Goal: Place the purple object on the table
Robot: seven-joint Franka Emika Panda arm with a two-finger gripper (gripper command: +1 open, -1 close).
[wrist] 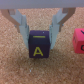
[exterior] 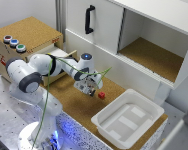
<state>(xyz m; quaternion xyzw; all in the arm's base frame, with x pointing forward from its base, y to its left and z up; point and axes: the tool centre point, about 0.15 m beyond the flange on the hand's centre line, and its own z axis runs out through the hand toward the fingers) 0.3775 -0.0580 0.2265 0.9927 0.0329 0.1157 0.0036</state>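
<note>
one wide cork-covered table (exterior: 69,102) with a perforated metal edge, under everything else. behind it, a white cupboard (exterior: 144,30) with a black handle (exterior: 89,19) on the closed door and an open cork-lined shelf (exterior: 156,57) with nothing visible inside. at the exterior view's left, a cork-topped box (exterior: 26,37) with three coloured buttons (exterior: 14,43) and a drawer (exterior: 61,55) pulled partly out; contents of the drawer hidden behind the arm. toward the exterior view's right, near the table's edge, a white bin (exterior: 129,120) with shallow ridges on its floor and no loose items in it. smaller still, low over the cork between box and bin, the gripper (exterior: 86,86). in the wrist view, fingers (wrist: 21,22) spread on either side of the purple object (wrist: 39,45), a dark block with a yellow letter a on its face, held above the cork; fingers parted, touching the block. just beside it, apart from it, a small red cube (exterior: 101,95), outside the bin.
</note>
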